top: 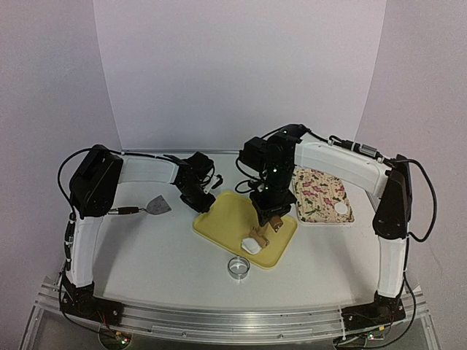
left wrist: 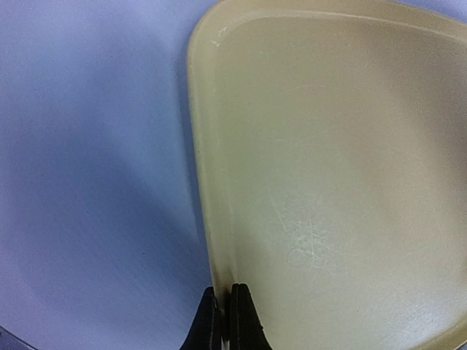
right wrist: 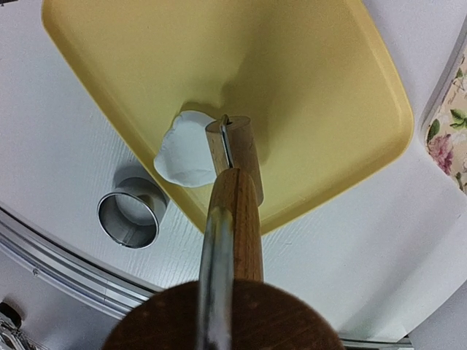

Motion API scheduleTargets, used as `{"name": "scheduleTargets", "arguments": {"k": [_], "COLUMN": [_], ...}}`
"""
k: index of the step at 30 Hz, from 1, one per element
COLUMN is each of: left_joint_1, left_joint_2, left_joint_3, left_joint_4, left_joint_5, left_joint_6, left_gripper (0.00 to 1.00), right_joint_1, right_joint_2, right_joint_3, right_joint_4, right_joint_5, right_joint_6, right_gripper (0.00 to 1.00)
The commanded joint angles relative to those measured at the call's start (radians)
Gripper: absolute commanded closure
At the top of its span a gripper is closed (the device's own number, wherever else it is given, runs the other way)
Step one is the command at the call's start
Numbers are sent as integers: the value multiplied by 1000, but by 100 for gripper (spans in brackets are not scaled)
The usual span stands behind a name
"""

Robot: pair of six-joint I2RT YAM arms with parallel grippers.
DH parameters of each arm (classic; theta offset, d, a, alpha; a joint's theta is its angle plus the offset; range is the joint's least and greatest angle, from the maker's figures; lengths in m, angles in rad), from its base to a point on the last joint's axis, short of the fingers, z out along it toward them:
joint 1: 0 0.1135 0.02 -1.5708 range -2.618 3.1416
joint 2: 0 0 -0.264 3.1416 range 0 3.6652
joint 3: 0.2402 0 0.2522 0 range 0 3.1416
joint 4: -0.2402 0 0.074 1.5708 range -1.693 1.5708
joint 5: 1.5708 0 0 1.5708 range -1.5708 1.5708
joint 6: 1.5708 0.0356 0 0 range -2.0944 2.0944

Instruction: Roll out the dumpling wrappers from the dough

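A white lump of dough lies at the near edge of the yellow tray. My right gripper is shut on a wooden-handled roller. In the right wrist view the roller's head rests against the right side of the dough, and my own fingers are hidden behind the handle. My left gripper is shut on the tray's left rim, at the tray's far left side in the top view. One dumpling wrapper lies on the floral tray.
The shiny ring cutter stands on the table just in front of the yellow tray, left of the dough; it also shows in the right wrist view. A small scraper lies on the table at the left. The floral tray sits right of the yellow tray.
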Motion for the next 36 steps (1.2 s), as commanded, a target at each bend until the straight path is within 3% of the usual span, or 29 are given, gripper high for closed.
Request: {"name": "scheduleTargets", "arguments": {"k": [1,14,19,24,36], "left_joint_1": [5,6,6,5,5], "left_joint_2": [-8,-3,7,22,80], "left_joint_3": [42,43,49,65,166], "left_joint_4": [4,5,9,28,-6], "left_joint_5": [-27,-20,-23,3,-11], "left_joint_6": [7,3,20,52,88], "left_gripper": [100,100,100,100,100], "right_joint_1": [7,17,16,18,37], "right_joint_2": [20,29,8,-51,-118], "right_joint_3": [-28,-34,52,115,11], "right_joint_4": [-270,-241,-303,-310,-311], "right_joint_5": [11,13,97,63,16], "right_joint_6": [-7,24,58,23,27], "right_gripper": [100,100,100,100,100]}}
